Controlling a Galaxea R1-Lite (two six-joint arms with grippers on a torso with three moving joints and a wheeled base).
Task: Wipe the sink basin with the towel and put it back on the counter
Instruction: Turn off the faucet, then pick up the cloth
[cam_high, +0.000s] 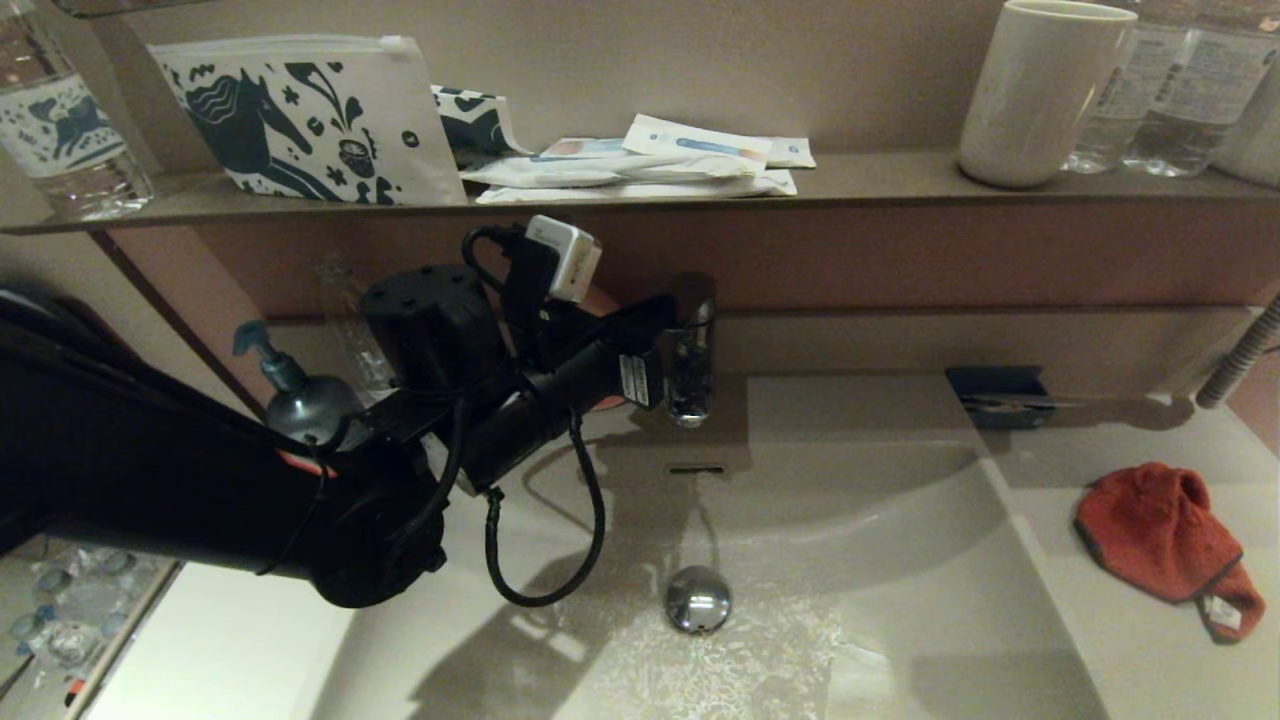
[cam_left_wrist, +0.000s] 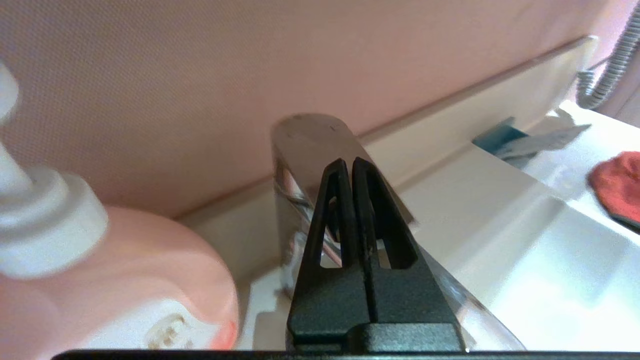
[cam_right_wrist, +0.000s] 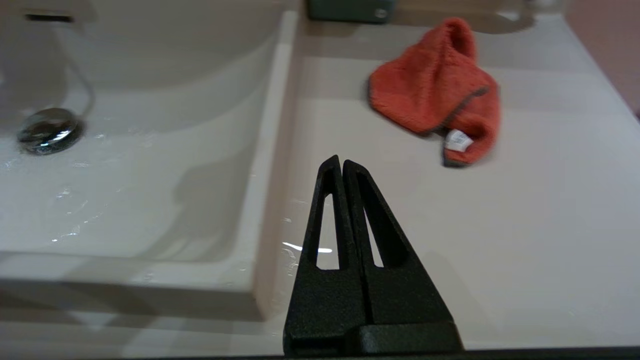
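Observation:
The red-orange towel (cam_high: 1160, 530) (cam_right_wrist: 435, 95) lies crumpled on the off-white counter (cam_high: 1130, 650) (cam_right_wrist: 500, 240), right of the sink basin (cam_high: 880, 560) (cam_right_wrist: 150, 165), with its white tag showing. Water glistens on the basin floor around the chrome drain plug (cam_high: 698, 598) (cam_right_wrist: 49, 131). My left gripper (cam_left_wrist: 348, 161) is shut with nothing in it, its tips over the tap lever at the back of the basin. My right gripper (cam_right_wrist: 342, 161) is shut and empty above the counter by the basin's right rim, short of the towel. It is outside the head view.
The chrome tap (cam_high: 692, 345) (cam_left_wrist: 310, 145) stands behind the basin, with a pump bottle (cam_high: 300, 400) to its left. A dark blue packet (cam_high: 1000, 395) lies behind the towel. The brown shelf (cam_high: 880, 180) above holds a cup (cam_high: 1045, 90), a pouch, sachets and bottles.

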